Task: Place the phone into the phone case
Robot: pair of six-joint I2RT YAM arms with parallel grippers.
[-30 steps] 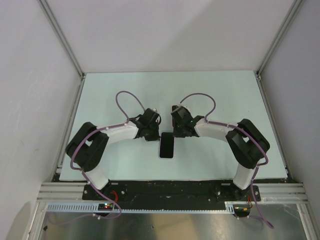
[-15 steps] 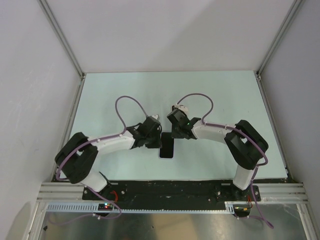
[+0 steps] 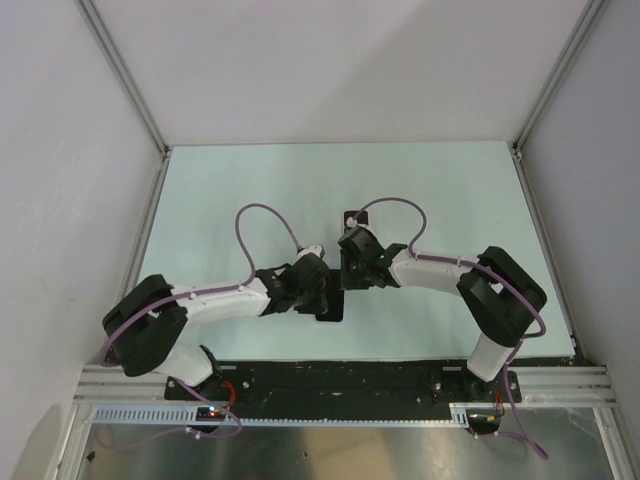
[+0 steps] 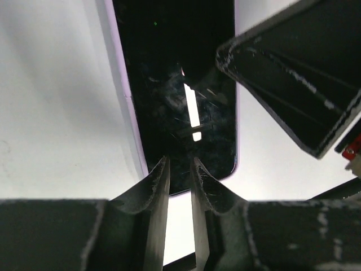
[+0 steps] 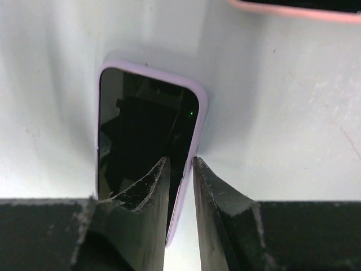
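The phone (image 3: 335,312) lies flat on the table, its black screen (image 4: 180,84) framed by the lilac rim of the phone case (image 5: 198,107). In the top view both grippers cover most of it. My left gripper (image 4: 179,169) hovers over one short end of the phone, jaws a narrow gap apart, with the phone's end edge and table showing between them. My right gripper (image 5: 180,169) is at the other end. Its jaws stand slightly apart and straddle the case's long edge, one finger over the screen (image 5: 141,135) and one outside it. The right gripper's dark body (image 4: 293,79) shows in the left wrist view.
Pale green table (image 3: 250,190) with white walls on three sides. The black base rail (image 3: 340,375) runs along the near edge. A dark thing with a pink rim (image 5: 299,8) shows at the top edge of the right wrist view. Purple cables (image 3: 265,215) loop above both arms.
The left arm has moved toward the base rail over the phone's near end. The right gripper has shifted over the far end. Both pairs of jaws have parted slightly.
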